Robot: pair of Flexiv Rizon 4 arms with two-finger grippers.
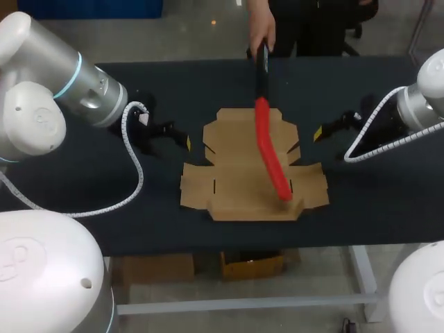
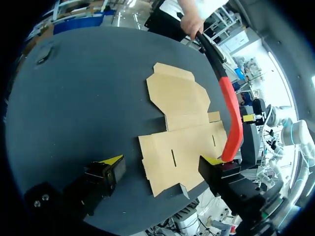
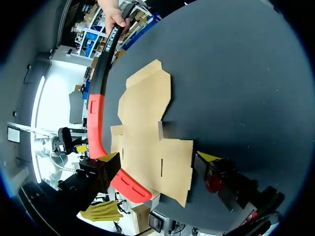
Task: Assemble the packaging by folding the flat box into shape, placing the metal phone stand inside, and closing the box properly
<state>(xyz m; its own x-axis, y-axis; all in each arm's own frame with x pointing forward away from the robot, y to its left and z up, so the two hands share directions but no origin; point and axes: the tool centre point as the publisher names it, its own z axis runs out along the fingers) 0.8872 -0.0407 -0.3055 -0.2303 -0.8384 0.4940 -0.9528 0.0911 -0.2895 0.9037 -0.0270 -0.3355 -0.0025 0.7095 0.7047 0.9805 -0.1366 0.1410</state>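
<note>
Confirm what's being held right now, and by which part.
Neither the left gripper nor the right gripper holds anything; both open beside the flat brown cardboard box. A person's hand grips the long red-and-black stick by its black end.

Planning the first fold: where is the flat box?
Head view: the flat box lies mid-table between left gripper and right gripper, under a person's red tool.

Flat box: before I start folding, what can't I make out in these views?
- Head view: the red tool, held by a hand, covers a strip of the flat box; creases beneath are hidden.
- Left wrist view: a finger of the left end effector hides a box corner.
- Metal phone stand: in no view.
</note>
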